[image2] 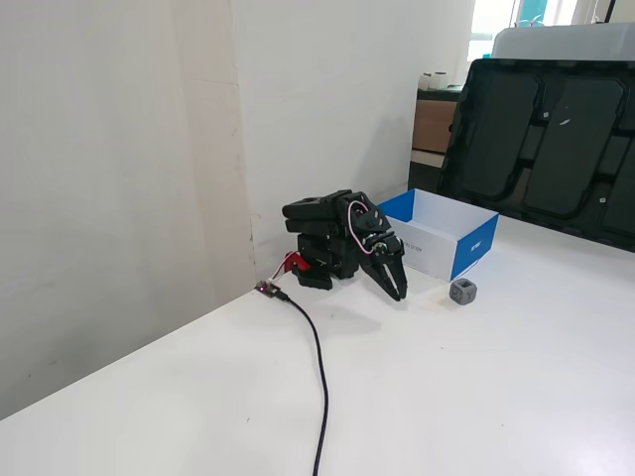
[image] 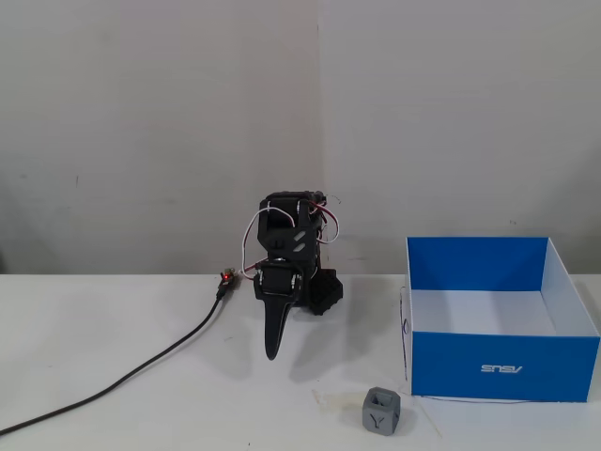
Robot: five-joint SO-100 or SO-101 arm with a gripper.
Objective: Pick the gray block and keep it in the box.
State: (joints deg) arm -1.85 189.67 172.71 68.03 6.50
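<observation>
The gray block (image: 381, 411) (image2: 462, 292) rests on the white table just outside the box's front left corner, a dark Y on its near face. The box (image: 502, 365) (image2: 474, 244) is blue on its front and white on its side outside, open on top, with a white floor and nothing visible inside. My black arm is folded low against the wall. My gripper (image: 272, 353) (image2: 399, 294) points down at the table, shut with nothing in it. In a fixed view it hangs well to the left of the block and apart from it.
A black cable (image: 141, 370) (image2: 319, 357) runs from the arm's base across the table toward the front. A large black tray-like panel (image2: 556, 139) stands behind the box. The wall (image: 188, 122) is close behind the arm.
</observation>
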